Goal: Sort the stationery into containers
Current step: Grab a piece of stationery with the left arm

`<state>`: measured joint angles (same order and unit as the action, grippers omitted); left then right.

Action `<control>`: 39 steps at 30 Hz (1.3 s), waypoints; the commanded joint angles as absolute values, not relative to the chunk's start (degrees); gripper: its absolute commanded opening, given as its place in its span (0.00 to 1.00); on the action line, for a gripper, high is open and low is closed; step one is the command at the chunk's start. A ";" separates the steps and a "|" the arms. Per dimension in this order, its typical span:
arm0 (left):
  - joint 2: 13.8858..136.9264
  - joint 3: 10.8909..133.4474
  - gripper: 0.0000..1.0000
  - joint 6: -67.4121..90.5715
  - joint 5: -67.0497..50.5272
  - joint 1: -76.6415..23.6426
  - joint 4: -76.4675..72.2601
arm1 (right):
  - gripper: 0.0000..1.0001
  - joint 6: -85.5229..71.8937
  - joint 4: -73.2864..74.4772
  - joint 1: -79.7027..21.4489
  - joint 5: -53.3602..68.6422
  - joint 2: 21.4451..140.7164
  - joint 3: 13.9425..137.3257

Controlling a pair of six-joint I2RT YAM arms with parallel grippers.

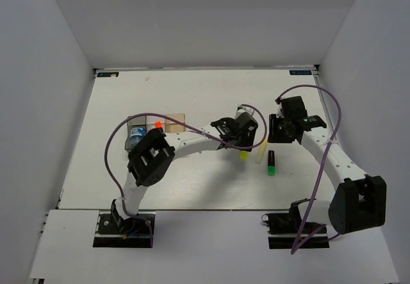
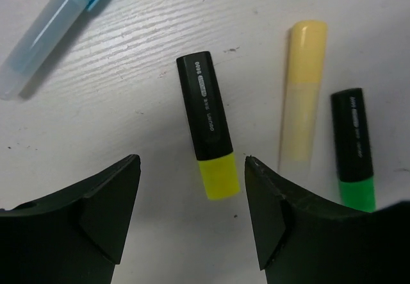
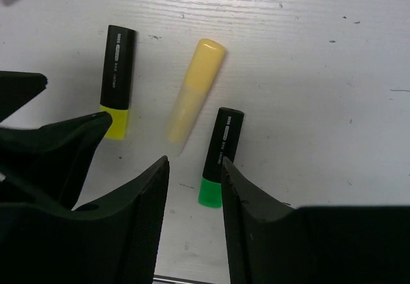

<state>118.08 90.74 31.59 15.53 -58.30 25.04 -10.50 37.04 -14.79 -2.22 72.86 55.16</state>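
Left fingers: spread wide and empty. My left gripper [image 2: 192,168] hangs over the yellow-capped marker [image 2: 206,120], one finger on each side of its cap, so closing would catch it across its narrow width.
Yellow-capped marker: flat on the table [image 1: 192,91], cap toward 6 o'clock in my left wrist view, touching neither finger.
Right fingers: partly apart, pinching nothing. My right gripper [image 3: 194,165] is high up, past the black end of the green-capped marker [image 3: 221,149].
Cream stick [image 2: 302,91]: lies between the two markers, just beside each (one reason, I judge, to straddle the yellow cap rather than the crowded middle).
Blue stick [image 2: 51,31]: at 10 o'clock from the yellow-capped marker, well apart.
Containers [image 1: 175,122]: at 9 o'clock from my left gripper in the top view, well apart. An orange cap [image 1: 157,124] shows there, though my arm hides which bin holds it.
Step in hand: probably closing on a marker to carry it over.
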 commanded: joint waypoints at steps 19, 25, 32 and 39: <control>130.34 103.36 0.69 40.52 21.18 -59.59 38.14 | 0.42 -13.01 37.35 -4.49 11.51 68.91 54.14; 130.60 100.02 0.36 39.90 23.90 -59.85 40.78 | 0.42 -13.10 37.53 -3.34 13.36 68.73 53.97; 128.42 96.16 0.08 37.79 28.65 -60.20 44.21 | 0.42 -13.27 37.88 -2.20 15.56 68.82 53.88; 118.32 84.84 0.00 35.34 31.03 -59.15 41.76 | 0.44 -12.75 37.88 -1.58 18.36 69.08 53.44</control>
